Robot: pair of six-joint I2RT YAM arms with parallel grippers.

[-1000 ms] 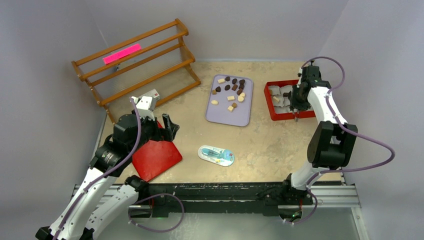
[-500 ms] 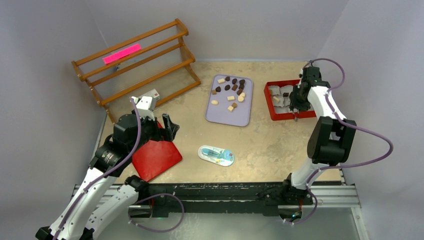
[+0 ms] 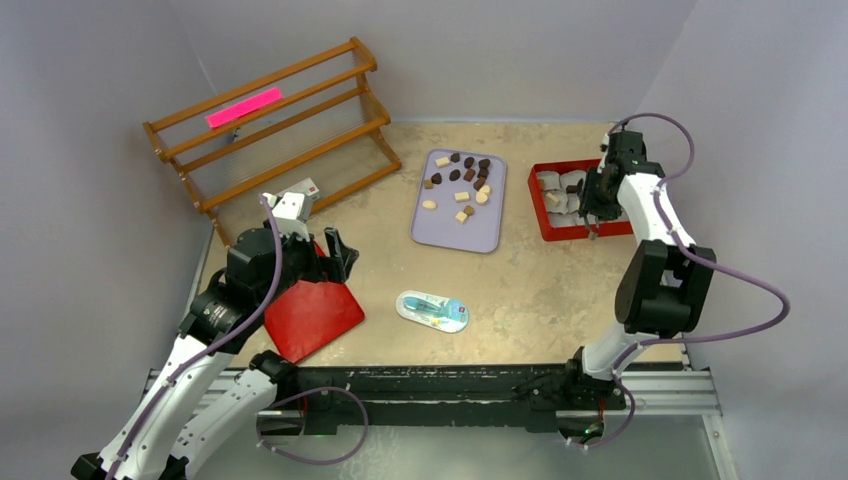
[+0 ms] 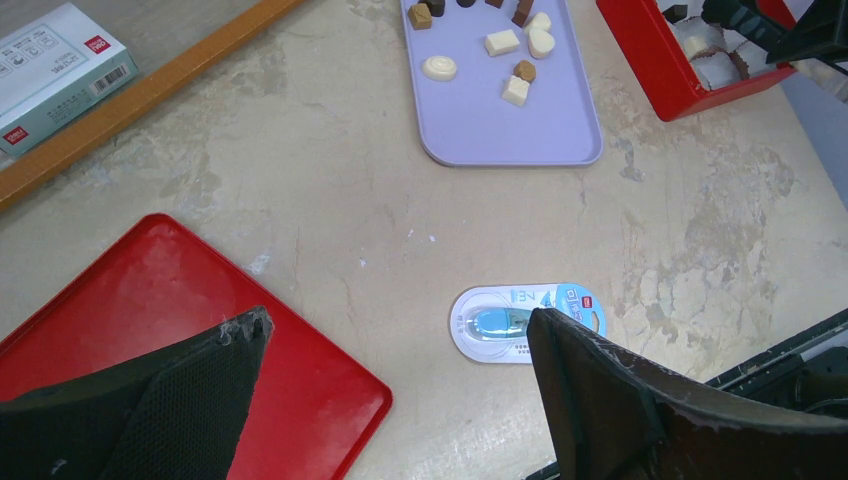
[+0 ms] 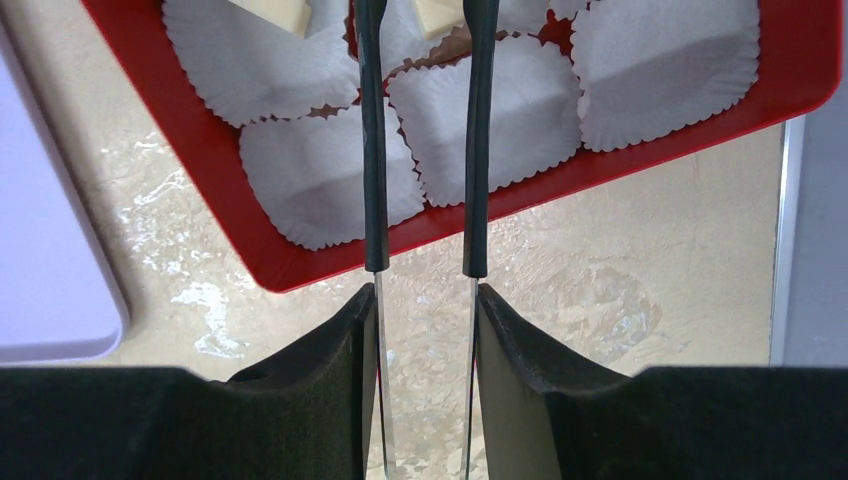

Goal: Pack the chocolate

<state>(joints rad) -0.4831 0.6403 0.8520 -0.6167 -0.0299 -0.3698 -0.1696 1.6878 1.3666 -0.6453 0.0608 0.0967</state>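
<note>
Overhead, most of the chocolate (image 3: 459,186) lies scattered on the lilac tray (image 3: 470,236) near the middle of the table (image 3: 540,280), with a few pieces already in paper cups (image 5: 500,125) inside the red box (image 3: 548,224) to the right. Above that box the right gripper (image 5: 420,30) holds tweezers whose two thin prongs stand apart with nothing between them. Over the red lid (image 4: 300,360), the left gripper (image 4: 400,380) hangs spread wide and empty, a blue-and-white packet (image 4: 525,320) nearby

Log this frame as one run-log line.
task: pack chocolate | right gripper: holds tweezers over red box of paper cups | left gripper: open, idle | chocolate: mostly on lavender tray
</note>
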